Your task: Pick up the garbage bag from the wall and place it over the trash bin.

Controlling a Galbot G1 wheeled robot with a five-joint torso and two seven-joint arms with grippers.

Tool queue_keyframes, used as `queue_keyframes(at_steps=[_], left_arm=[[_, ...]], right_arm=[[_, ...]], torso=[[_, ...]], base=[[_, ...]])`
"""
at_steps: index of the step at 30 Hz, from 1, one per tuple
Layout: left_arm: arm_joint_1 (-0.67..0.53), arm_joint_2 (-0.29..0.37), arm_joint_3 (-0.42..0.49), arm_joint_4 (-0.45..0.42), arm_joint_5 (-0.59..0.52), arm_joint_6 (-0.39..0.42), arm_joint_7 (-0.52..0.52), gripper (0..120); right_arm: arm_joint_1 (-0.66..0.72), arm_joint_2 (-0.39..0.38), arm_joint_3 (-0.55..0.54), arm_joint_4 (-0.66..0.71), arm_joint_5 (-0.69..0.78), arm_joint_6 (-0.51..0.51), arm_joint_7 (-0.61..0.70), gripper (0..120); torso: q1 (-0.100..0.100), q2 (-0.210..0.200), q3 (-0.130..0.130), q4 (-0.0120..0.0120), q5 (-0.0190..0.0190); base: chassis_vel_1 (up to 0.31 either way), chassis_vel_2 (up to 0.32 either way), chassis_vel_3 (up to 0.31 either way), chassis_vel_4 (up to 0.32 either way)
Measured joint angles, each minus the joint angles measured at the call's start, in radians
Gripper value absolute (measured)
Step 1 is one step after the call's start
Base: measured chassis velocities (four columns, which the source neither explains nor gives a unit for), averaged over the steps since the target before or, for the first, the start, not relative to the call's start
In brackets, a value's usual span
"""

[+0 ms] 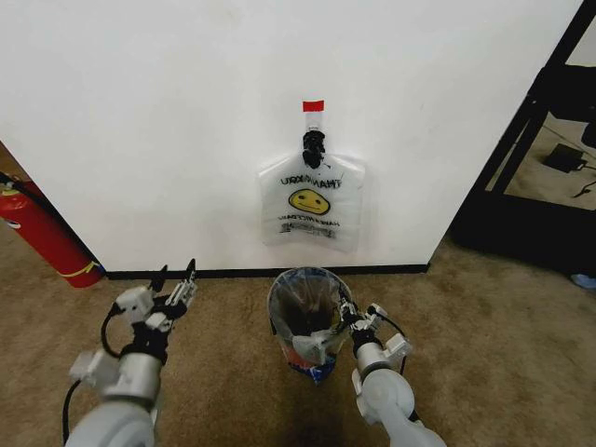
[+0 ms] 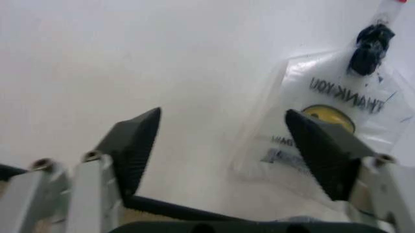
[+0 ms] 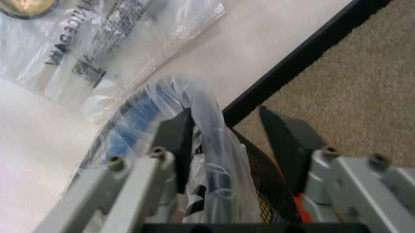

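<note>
A thin, see-through garbage bag (image 1: pixel 310 294) with blue tape on its edge is draped over the rim of the trash bin (image 1: pixel 307 321), a small black wire-mesh bin that stands on the brown carpet (image 1: pixel 484 326) just in front of the wall (image 1: pixel 186 121). The bag lines the mouth of the bin and folds down over its outer side.

The right end effector (image 1: pixel 346 315) is at the bin's right rim. In the right wrist view its fingers (image 3: pixel 174 141) straddle the rim: one sits inside against the bunched plastic, the other outside the mesh, with a clear gap on the outer side, so the end effector (image 3: pixel 224 145) is spread rather than clenched on the bag (image 3: pixel 201 126). The bin's mesh (image 3: pixel 269 179) and a bit of red base show below.

The left end effector (image 1: pixel 177 282) is held up to the left of the bin, well apart from it, pointing at the wall near the black baseboard (image 1: pixel 233 273). Its fingers (image 2: pixel 133 145) are spread wide and grasp nothing.

A second smiley bag (image 1: pixel 312 200), its print mirrored, hangs flat on the wall from a black hook (image 1: pixel 313 147) under a piece of red tape (image 1: pixel 313 105), directly above the bin. A red fire extinguisher (image 1: pixel 42 233) leans at the far left.
</note>
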Motion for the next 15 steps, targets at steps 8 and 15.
queue_keyframes(at_steps=[8,15], left_arm=[[0.015,-0.024,-0.014,-0.008,0.013,0.006,-0.017,100],[0.022,-0.03,-0.017,-0.015,0.04,0.004,-0.011,100]], right_arm=[[-0.014,-0.027,-0.002,0.029,-0.029,0.02,-0.019,70],[-0.083,-0.068,0.024,0.104,-0.266,0.159,-0.102,94]], torso=[[0.0,0.0,0.0,0.0,-0.0003],[0.0,0.0,0.0,0.0001,0.0002]], base=[[0.0,0.0,0.0,0.0],[0.0,0.0,0.0,0.0]])
